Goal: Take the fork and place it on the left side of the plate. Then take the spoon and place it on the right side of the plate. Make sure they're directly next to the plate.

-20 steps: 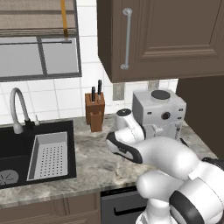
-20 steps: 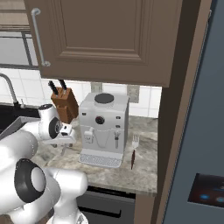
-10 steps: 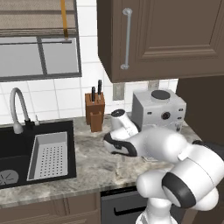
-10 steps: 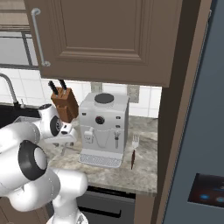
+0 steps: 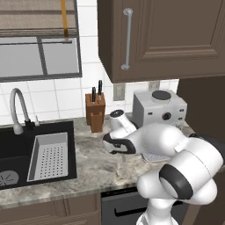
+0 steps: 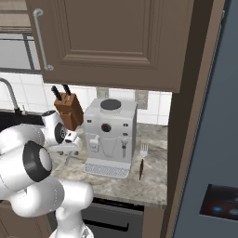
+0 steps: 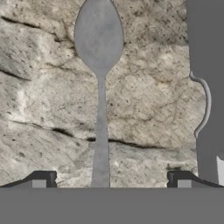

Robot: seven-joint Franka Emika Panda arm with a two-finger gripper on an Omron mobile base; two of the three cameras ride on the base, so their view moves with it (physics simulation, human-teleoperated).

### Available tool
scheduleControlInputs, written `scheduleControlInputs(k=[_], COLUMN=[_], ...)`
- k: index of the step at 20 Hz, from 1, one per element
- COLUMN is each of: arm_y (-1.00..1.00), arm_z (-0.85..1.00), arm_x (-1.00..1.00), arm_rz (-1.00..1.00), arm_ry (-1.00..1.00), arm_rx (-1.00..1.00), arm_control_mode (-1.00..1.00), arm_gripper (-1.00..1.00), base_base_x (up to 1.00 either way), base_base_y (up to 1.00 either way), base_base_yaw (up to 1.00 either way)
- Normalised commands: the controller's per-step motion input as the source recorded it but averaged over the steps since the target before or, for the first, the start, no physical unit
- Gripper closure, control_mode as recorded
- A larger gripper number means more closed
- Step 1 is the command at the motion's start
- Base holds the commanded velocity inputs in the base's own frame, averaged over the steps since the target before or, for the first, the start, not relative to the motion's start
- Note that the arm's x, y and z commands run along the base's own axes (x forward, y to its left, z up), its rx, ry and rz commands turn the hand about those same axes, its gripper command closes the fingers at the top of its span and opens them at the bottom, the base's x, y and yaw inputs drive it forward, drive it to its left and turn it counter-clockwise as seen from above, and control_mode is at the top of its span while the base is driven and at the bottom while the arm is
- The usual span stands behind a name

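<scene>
Landmark: coffee machine (image 6: 110, 137), on the stone counter (image 5: 92, 165).

Spoon (image 7: 99, 87). All grey metal, oval bowl, thin straight handle. Lies flat on the counter just beside the machine's left side, seen in the hand view with the machine's grey base at the right edge. The handle runs down between the two fingertips (image 7: 41, 179); the bowl points away from the hand. Judged light, rigid, smooth and low-lying, so likely to slip or pivot if pinched off-centre. Best hold: across the handle about mid-length, jaws set square to it and brought down nearly to the stone.

Fork (image 6: 142, 162). Silver tines, dark handle. Lies on the counter just to the right of the machine's drip tray, tines toward the wall. Judged equally light and stiff; the thicker handle should give the surer purchase.

Gripper (image 7: 111, 179). Jaws spread fully wide, holding nothing, poised over the spoon's handle and straddling it. In the right base view the hand (image 6: 69, 139) hangs low, left of the machine.

Knife block (image 5: 95, 115). Stands at the wall, left of the machine.

Sink (image 5: 19, 132). Well left of the machine.
</scene>
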Motion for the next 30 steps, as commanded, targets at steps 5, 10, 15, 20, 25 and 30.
scheduleControlInputs(k=[5,10,15,20,25,30], arm_y=[0.03,0.0,0.0,0.0,0.13,0.27], arm_z=[-0.2,-0.16,-0.08,-0.12,-0.2,-0.3], arm_x=[0.05,0.01,0.06,0.06,0.15,0.05], arm_rz=[-0.07,-0.06,-0.07,-0.05,-0.06,-0.01], arm_ry=[-0.06,-0.08,-0.04,0.0,0.0,0.02], arm_rx=[0.03,0.07,0.07,0.05,0.01,-0.01], arm_control_mode=[-1.0,-1.0,-1.0,-1.0,-1.0,-1.0], arm_gripper=[-1.0,-1.0,-1.0,-1.0,-1.0,1.0], base_base_x=[0.0,0.0,0.0,0.0,0.0,0.0], base_base_y=[0.0,0.0,0.0,0.0,0.0,0.0], base_base_yaw=[0.0,0.0,0.0,0.0,0.0,0.0])
